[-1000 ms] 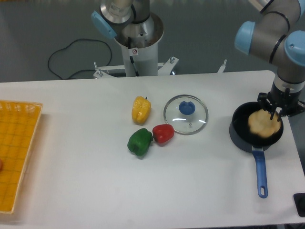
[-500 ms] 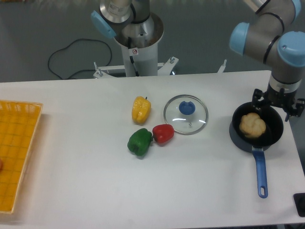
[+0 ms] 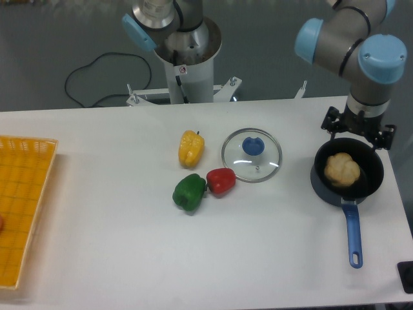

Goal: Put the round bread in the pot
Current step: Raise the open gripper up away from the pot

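Now round bread (image 3: 341, 170), pale golden, lumpy, inside black pot (image 3: 375, 184)

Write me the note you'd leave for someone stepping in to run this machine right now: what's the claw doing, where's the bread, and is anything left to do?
Claw: open and empty, raised above the far rim of the pot.
Round bread: lying inside the pot, free of the claw.
Pot: near the table's right edge, blue handle pointing toward the front.
Done: bread is in the pot.
Left: nothing for the bread; probably just move the arm clear.
Untouched: glass lid and the yellow, green and red peppers mid-table.
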